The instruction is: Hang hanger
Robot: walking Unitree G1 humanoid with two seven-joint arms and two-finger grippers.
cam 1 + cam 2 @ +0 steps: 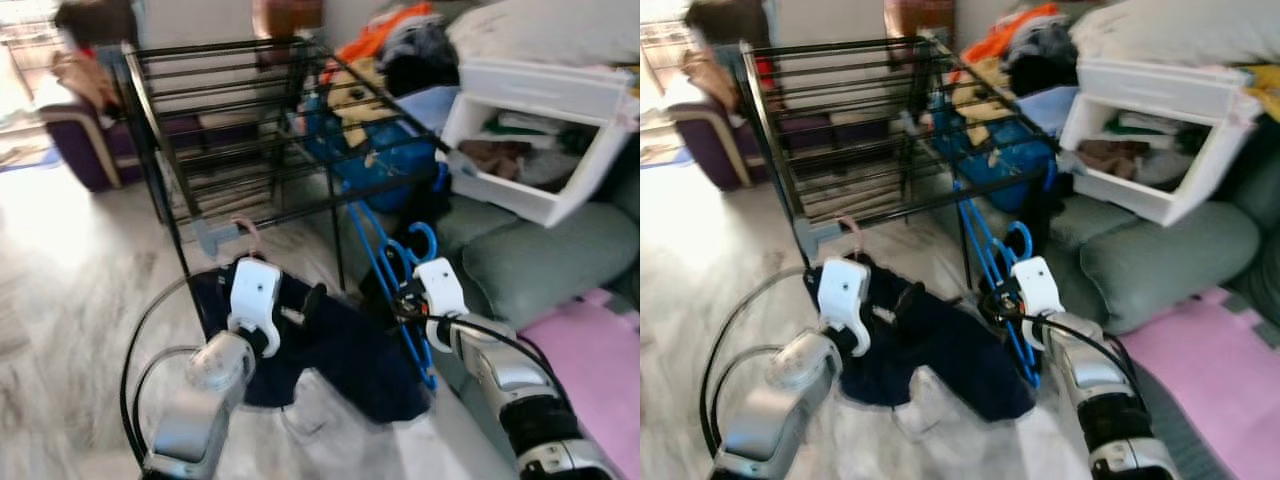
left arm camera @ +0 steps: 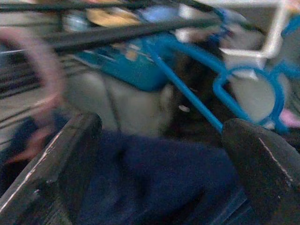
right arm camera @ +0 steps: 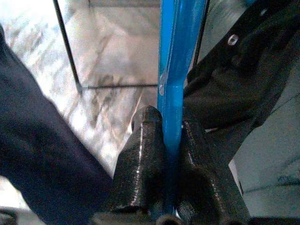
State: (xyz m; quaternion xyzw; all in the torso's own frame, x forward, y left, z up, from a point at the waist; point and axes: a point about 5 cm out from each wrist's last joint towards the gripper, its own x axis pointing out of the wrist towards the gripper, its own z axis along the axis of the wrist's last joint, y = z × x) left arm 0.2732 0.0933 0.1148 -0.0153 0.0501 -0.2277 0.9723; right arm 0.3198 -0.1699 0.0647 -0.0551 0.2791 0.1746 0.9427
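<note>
Home living rm: sofa (image 1: 540, 260), drying rack (image 1: 250, 120), laundry pile (image 1: 400, 45), marble floor (image 1: 70, 290).

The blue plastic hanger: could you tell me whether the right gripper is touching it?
Touching. The right wrist view shows the right gripper with both black fingers pressed against the blue plastic hanger.

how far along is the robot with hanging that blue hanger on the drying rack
Done: the right gripper is shut on the blue hanger, the bar pinched between its fingers. In hand: the hanger sits low beside the black drying rack, its hook below the top rails; the left gripper is open over the navy garment. Left: raising the hanger and hooking it over a rail.
</note>
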